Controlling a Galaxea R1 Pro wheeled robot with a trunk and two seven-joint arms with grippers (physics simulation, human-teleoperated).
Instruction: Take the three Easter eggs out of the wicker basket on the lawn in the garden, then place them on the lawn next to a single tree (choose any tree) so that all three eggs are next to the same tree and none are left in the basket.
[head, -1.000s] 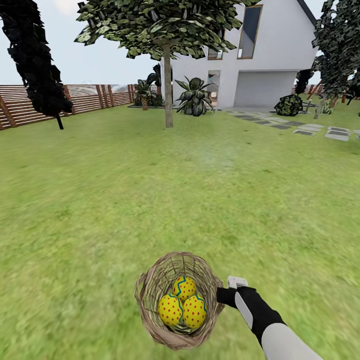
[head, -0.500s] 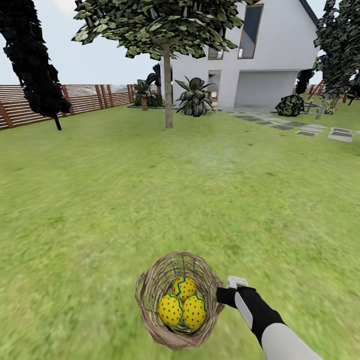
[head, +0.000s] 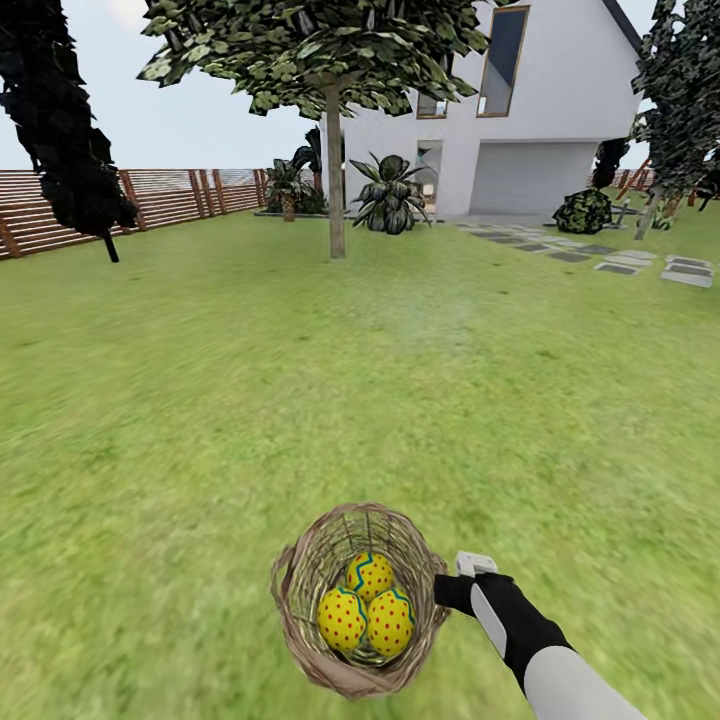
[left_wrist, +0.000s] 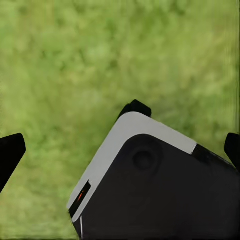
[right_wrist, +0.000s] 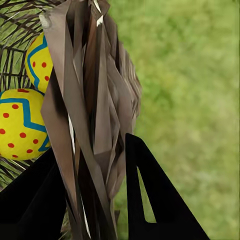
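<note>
The wicker basket (head: 358, 600) hangs close in front of the robot over the lawn (head: 300, 400), and all three Easter eggs (head: 367, 610) lie together inside it, touching one another. The right end effector (head: 452, 592) is clenched on the wicker basket: in the right wrist view its two dark fingers (right_wrist: 150, 200) straddle the woven wall (right_wrist: 95, 125), one on the inner side near the eggs and one on the outer side over grass. From the basket, the right arm's black and white forearm (head: 530, 640) runs back toward the robot.

The tree (head: 335, 170) with the straight trunk stands well beyond the basket, far across the grass. A white house (head: 500, 110) rises behind the tree, a wooden fence (head: 150, 200) runs to the tree's left, and grey stepping stones (head: 620, 262) lie to its right.

The left end effector (left_wrist: 120, 145) hangs above bare grass; its dark fingertips (left_wrist: 10, 152) sit wide apart, released and holding nothing.
</note>
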